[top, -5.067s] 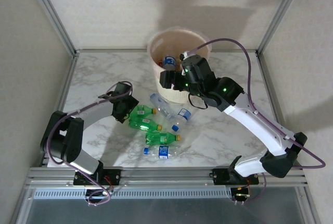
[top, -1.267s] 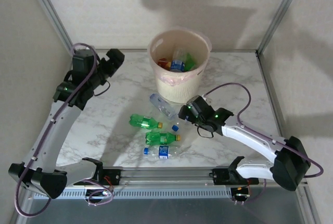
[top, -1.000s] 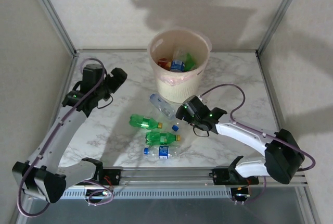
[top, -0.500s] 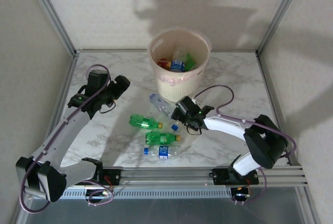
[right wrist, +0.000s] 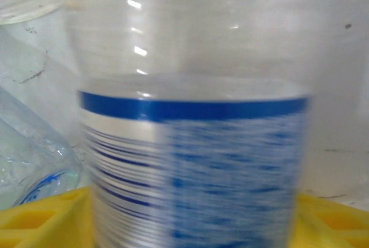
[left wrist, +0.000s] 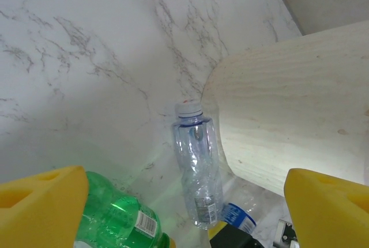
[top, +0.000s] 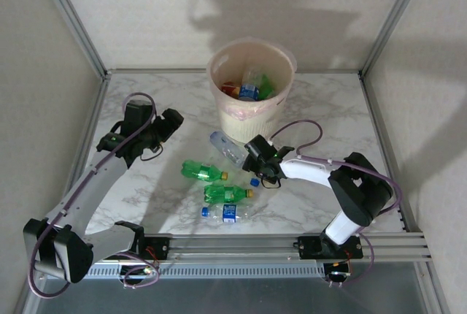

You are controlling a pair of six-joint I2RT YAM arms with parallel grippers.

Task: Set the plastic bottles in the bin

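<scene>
The pale bin stands at the back middle with several plastic bottles inside. On the marble lie a clear bottle, two green bottles and a clear blue-labelled one. My right gripper is low beside the bin's foot, shut on another clear blue-labelled bottle; its yellow pads press both sides. My left gripper hovers left of the pile, open and holding nothing. Its view takes in the clear bottle, a green bottle and the bin wall.
Metal frame posts and plain walls close in the marble table on three sides. A rail runs along the near edge. Open marble lies to the right of the bin and at the far left.
My right gripper came down from the bin to the blue-labelled bottle and closed on it; the bottle's blue cap shifted slightly right. My left arm rose.
</scene>
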